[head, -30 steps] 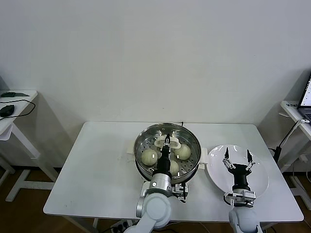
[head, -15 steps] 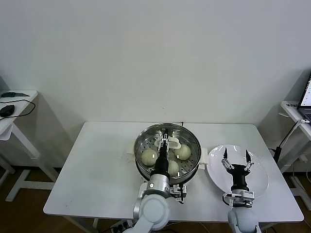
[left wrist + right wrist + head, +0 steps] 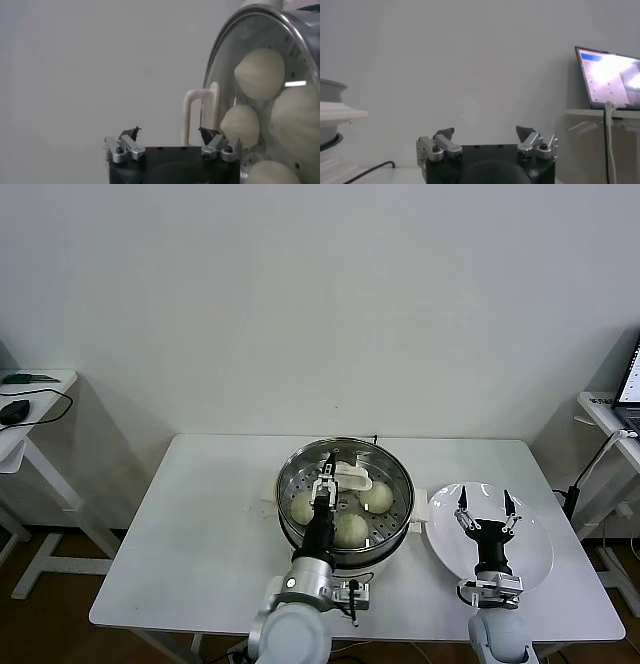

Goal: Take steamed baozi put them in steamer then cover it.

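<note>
The steamer [image 3: 392, 484] stands mid-table with the cover [image 3: 385, 469] lying on it. Its cream handle [image 3: 351, 476] is at the centre. Through the glass I see steamed baozi [image 3: 375, 497], several in the left wrist view [image 3: 260, 72]. My left gripper [image 3: 326, 476] hovers open over the lid, just left of the handle [image 3: 191, 116], holding nothing; one fingertip [image 3: 206, 133] is close to the handle. My right gripper [image 3: 486, 508] is open and idle above the white plate [image 3: 532, 559].
The white plate lies right of the steamer, near the table's right edge. Bare table top [image 3: 200, 514] stretches left of the steamer. A laptop [image 3: 610, 77] sits on a side desk to the right; another side table [image 3: 25, 399] stands far left.
My left gripper has opened and let go of the cover's handle, then drifted slightly left and back. The cover stays on the steamer. The right arm has barely moved.
</note>
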Motion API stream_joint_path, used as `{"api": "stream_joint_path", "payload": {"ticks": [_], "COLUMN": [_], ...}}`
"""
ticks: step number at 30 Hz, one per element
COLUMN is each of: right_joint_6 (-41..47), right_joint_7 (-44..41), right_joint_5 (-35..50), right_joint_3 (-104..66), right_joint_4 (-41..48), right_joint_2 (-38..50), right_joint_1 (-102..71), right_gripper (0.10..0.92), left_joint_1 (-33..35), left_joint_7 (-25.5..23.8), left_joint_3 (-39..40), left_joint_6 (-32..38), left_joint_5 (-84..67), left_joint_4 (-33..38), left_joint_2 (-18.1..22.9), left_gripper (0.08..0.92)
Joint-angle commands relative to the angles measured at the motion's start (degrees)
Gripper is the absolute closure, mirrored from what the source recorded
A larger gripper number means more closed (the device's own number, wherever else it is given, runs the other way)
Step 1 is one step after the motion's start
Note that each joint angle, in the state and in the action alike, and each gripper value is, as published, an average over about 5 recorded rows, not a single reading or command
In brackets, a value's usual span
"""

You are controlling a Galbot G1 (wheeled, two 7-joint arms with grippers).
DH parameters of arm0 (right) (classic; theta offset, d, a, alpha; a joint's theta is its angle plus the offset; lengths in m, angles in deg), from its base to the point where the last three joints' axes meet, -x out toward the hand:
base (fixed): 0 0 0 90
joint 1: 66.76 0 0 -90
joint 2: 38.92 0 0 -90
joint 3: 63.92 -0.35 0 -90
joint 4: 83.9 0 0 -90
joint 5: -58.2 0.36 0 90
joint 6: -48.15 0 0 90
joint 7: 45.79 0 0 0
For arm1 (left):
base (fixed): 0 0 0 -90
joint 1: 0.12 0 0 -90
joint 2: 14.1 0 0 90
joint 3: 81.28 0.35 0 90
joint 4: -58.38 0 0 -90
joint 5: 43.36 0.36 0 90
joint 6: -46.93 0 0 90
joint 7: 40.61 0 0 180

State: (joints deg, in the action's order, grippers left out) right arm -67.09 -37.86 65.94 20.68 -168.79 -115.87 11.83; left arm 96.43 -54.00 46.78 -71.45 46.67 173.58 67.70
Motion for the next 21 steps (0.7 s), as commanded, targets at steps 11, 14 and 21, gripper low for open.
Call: {"api": "stream_joint_path", "payload": {"ticks": [11,14,21], "right_joint_6": [5.4,5.7,6.9], "right_joint_7": [-3.1,-3.3,-1.5], "right_joint_5": [8.7,10.2,9.6], "right_joint_3": [1.4,1.3,1.4], "right_joint_4": [-6.1,-6.5,-6.6], "right_joint_2": [2.5,2.5,2.4], "right_joint_1": [-4.5,-5.1,-6.2], "right_gripper": [0.203,0.203,0.203], "left_joint_1": [10.3,13.0,18.2], "left_joint_7": [15.4,12.1,5.4], "left_joint_3": [-36.5,-42.2,-45.6], "left_joint_6": [18.4,24.9,38.3], "left_joint_5": [-57.8,-71.3,-85.0], "left_joint_4": [10.0,5.4,-4.0], "left_joint_2": [-9.0,-8.9,-7.2], "left_gripper": [0.177,0.177,0.177]}}
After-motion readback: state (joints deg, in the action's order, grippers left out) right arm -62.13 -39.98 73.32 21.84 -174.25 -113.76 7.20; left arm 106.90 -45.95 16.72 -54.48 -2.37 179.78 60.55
